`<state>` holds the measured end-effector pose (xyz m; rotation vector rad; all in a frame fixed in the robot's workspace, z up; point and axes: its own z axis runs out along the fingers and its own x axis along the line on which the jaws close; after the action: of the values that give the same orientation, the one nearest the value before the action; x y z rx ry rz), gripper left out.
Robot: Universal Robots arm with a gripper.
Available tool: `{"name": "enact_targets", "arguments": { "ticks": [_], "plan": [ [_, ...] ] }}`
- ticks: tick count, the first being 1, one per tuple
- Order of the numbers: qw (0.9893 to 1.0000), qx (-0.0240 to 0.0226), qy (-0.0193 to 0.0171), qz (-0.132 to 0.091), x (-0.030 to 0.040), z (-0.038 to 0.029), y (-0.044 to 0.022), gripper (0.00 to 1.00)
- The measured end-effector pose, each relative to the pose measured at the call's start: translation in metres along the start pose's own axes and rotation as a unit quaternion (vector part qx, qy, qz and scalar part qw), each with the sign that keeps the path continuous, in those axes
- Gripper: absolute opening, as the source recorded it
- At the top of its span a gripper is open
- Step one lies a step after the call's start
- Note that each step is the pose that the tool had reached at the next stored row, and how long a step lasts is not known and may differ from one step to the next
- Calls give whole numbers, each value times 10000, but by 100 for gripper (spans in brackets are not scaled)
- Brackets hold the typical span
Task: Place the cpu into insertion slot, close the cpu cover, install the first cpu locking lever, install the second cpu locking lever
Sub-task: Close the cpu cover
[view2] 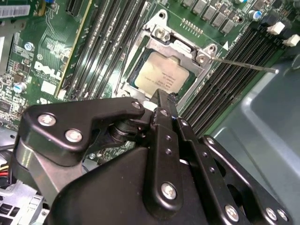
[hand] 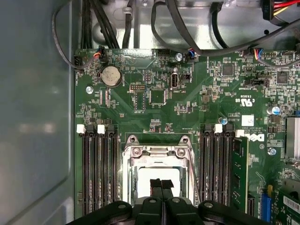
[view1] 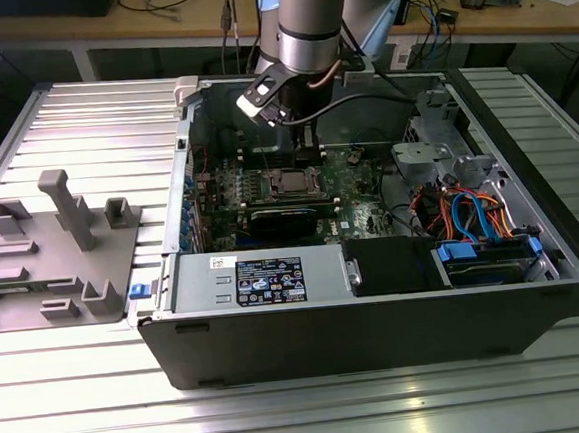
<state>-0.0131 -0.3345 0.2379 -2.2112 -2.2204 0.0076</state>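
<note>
Ribbed aluminium table [view1: 83, 393]; an open computer case [view1: 379, 330] lies on it. Just inside its near wall sits a grey power supply box [view1: 200, 284] with a printed label [view1: 269, 280] too small for me to read. Mid-board, the insertion slot [view1: 292, 183] holds the cpu [view2: 161, 75]. The cpu cover [view2: 180, 47] lies down over it, and a thin lever rod [view2: 243, 64] juts from one corner. My claw [hand: 161, 183] hangs over the socket, fingers pressed together on nothing, hiding the cpu's near edge. A grey fixture plate [view1: 61, 244] sits at the table's edge on the exterior view's left. Cluttered bench [view1: 154, 26] beyond.

The arm [view1: 310, 24] points straight down, and its hand [hand: 161, 183] has both fingertips [hand: 156, 183] pressed together.
</note>
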Motion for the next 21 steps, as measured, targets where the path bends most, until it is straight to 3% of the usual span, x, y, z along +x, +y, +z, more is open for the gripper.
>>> {"name": "enact_targets", "arguments": {
  "ticks": [13, 21],
  "plan": [
    [10000, 0, 1, 0, 0, 17, -63, 11],
    [10000, 0, 0, 0, 0, 25, -139, 11]
  ]
}}
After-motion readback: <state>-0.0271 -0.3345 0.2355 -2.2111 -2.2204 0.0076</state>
